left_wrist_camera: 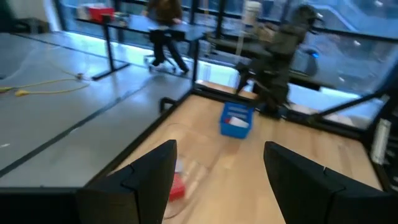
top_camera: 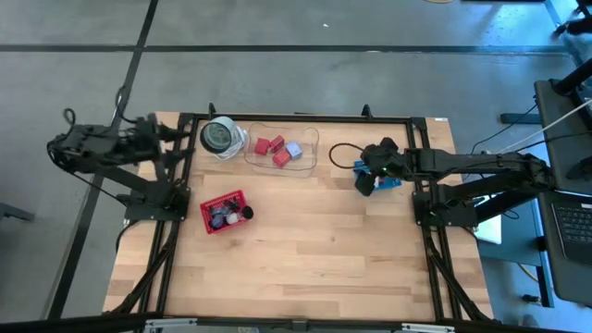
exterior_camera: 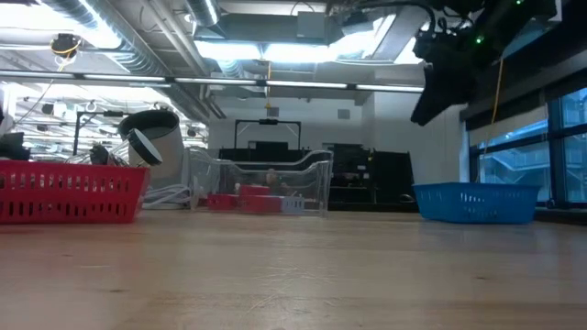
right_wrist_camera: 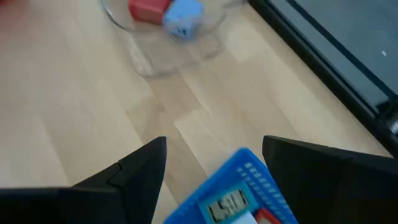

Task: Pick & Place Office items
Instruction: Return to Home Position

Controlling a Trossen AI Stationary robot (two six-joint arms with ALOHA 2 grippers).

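Right wrist view: timer (right_wrist_camera: 227, 206) display-up in blue tray (right_wrist_camera: 260, 177)

Right hand (right_wrist_camera: 213, 148), fingers (right_wrist_camera: 134, 180) apart, hangs over blue bin (right_wrist_camera: 249, 171) holding a timer (right_wrist_camera: 225, 205).

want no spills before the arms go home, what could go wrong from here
The right gripper hangs open above the blue bin; a dipping retreat might clip its rim and shift it. The left gripper, open, sits close to the round black-and-white object beside the clear tray; a swing could knock it.
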